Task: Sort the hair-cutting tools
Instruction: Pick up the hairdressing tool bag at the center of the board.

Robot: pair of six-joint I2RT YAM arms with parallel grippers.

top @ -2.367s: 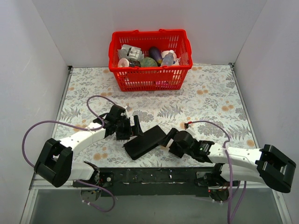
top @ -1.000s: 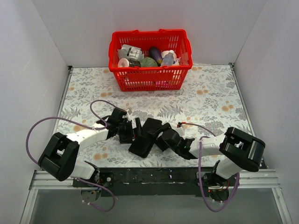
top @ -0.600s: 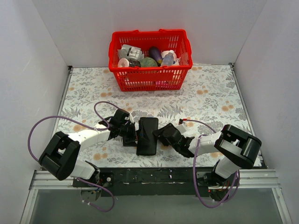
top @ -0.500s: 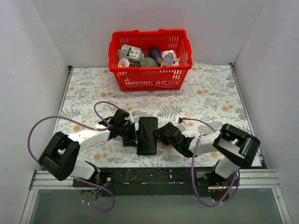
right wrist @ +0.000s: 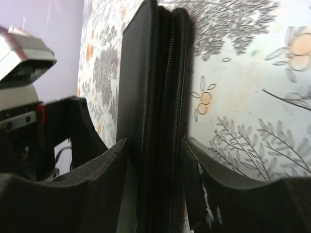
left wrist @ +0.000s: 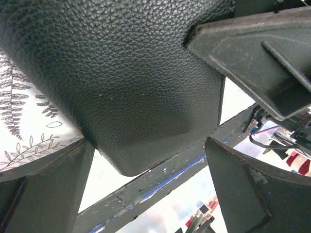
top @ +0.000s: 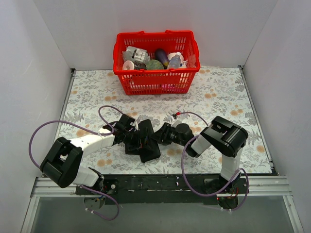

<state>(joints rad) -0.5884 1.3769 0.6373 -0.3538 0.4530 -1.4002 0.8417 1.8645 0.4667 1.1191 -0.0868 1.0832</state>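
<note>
a robot lab's test cell: plain white walls (top: 87, 29) box in a small table (top: 223, 97) with a flowered cover on three sides, a left arm (top: 90, 141) and a right arm (top: 227, 138) stand on a black metal rail (top: 160, 183) at its near edge, purple cables (top: 33, 141) loop loose, and a red basket (top: 155, 72) of mixed goods sits at the back

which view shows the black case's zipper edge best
Right wrist: the black case is seen edge-on, with the zipper line running along it. Top external shows only its dark outline from above; left wrist shows only a patch of grained face.
</note>
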